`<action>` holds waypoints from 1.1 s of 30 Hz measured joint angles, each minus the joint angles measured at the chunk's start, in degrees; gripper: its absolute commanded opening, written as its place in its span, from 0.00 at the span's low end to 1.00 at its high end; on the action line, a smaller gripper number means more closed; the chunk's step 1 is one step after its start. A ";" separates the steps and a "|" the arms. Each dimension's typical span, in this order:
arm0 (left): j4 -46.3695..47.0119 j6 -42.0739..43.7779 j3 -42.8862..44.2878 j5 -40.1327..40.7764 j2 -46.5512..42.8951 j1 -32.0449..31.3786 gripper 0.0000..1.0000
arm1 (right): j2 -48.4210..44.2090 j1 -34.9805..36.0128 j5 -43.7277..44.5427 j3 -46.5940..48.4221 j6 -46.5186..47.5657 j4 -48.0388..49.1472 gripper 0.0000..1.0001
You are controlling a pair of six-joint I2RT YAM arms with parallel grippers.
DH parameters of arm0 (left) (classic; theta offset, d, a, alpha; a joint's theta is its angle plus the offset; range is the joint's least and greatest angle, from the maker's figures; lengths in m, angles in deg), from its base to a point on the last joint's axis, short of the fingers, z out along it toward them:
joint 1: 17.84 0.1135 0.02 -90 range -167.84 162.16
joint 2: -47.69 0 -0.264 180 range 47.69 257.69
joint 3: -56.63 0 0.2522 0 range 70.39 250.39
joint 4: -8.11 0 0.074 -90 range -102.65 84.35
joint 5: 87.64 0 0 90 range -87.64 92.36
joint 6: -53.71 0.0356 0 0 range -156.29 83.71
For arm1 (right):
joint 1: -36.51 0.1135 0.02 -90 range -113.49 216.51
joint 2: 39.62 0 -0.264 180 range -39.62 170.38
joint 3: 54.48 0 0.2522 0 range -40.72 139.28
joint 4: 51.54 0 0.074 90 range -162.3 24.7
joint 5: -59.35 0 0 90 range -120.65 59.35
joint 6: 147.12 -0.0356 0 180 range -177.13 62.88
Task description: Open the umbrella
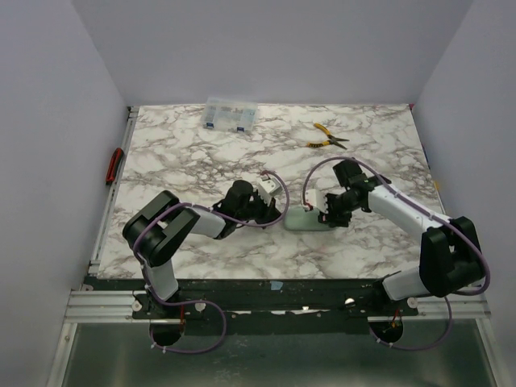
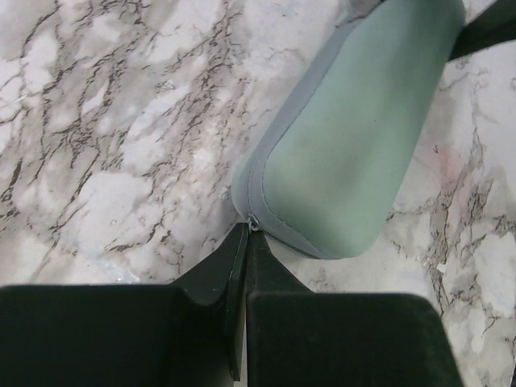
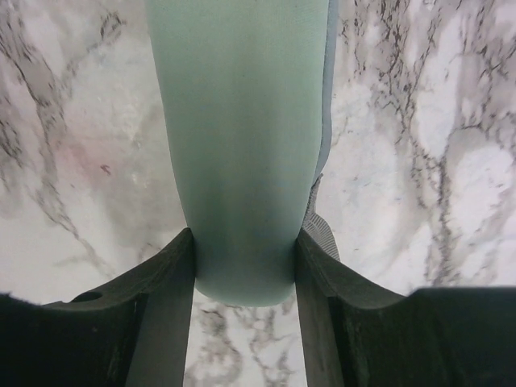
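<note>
No lavender umbrella shows in any view. A pale green oblong case (image 1: 305, 219) with a grey zipper band lies on the marble table between the two arms. My left gripper (image 1: 282, 213) is at its left end. In the left wrist view the case (image 2: 355, 137) runs up to the right, and my left gripper (image 2: 247, 228) is shut on the small metal zipper pull (image 2: 253, 222) at its corner. My right gripper (image 1: 327, 216) holds the other end. In the right wrist view the fingers (image 3: 181, 266) of my right gripper (image 3: 244, 235) press both sides of the case (image 3: 234, 121).
Yellow-handled pliers (image 1: 326, 137) lie at the far right of the table. A clear plastic compartment box (image 1: 230, 114) stands at the far edge. A red object (image 1: 114, 165) sits on the left rail. White walls enclose three sides.
</note>
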 measured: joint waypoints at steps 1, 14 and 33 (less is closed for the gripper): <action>-0.02 0.44 0.00 -0.52 0.00 0.00 0.00 | 0.02 0.00 0.00 0.00 3.08 -0.22 0.28; -0.68 2.47 -0.09 -2.54 0.00 0.22 0.00 | 8.59 -0.37 0.13 10.38 10.80 0.57 0.81; 1.51 -0.44 -1.55 0.61 0.02 -5.88 0.00 | 1.73 -3.54 4.66 22.45 -58.12 -5.90 0.95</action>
